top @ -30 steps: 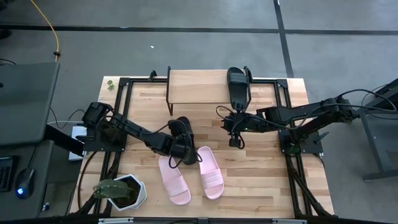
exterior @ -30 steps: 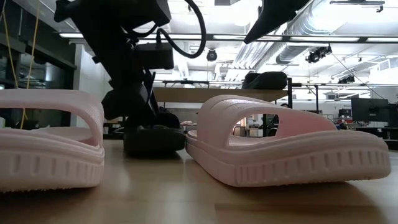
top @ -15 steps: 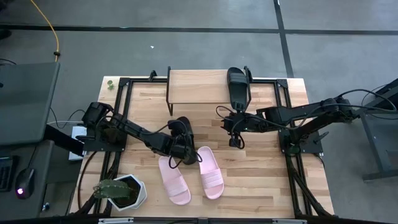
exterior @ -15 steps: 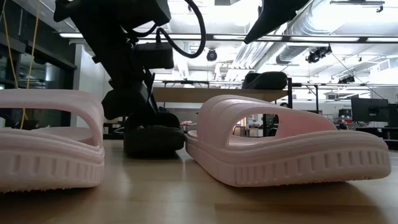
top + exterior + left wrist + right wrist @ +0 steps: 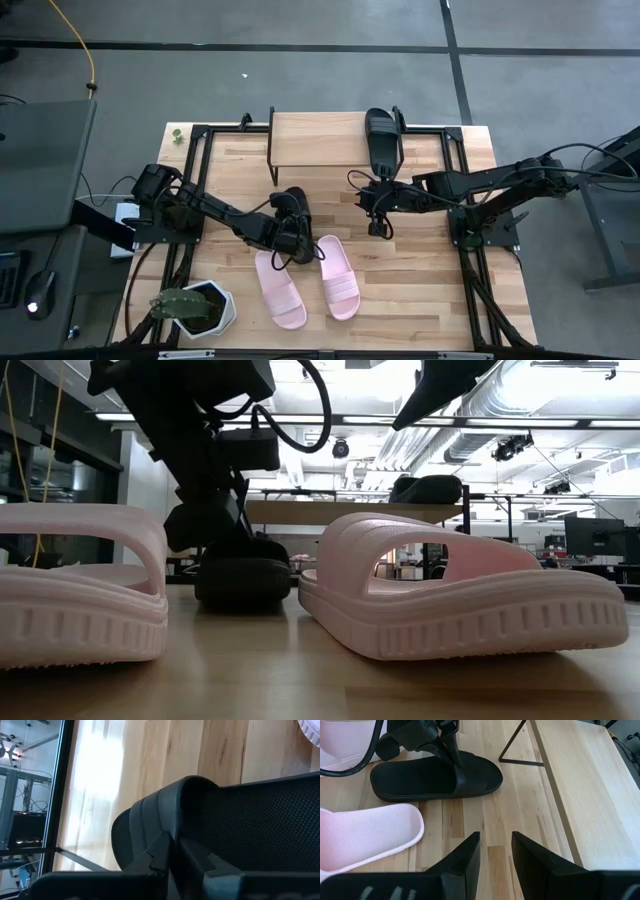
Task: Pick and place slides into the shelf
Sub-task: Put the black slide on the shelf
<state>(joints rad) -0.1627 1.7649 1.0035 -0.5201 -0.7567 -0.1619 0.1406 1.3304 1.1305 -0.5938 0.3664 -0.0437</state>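
Left claw [image 5: 291,236]: clamped on the strap of a black slide [image 5: 291,218] lying on the table [image 5: 420,290]
Right claw [image 5: 379,226]: part open, empty, beside the shelf [image 5: 320,140]
Pink slides [image 5: 278,288]: just beside left claw

Four camera positions around one wooden work table

The whole light wooden tabletop [image 5: 420,260] is seen straight down from overhead, while a level view is taken at table height, very near two pale pink ribbed slide sandals [image 5: 455,595]. The black ribbed slide sandal [image 5: 210,820] is filmed at closest range from the left wrist; it is shared with the right wrist view, which looks across the boards from farther off.
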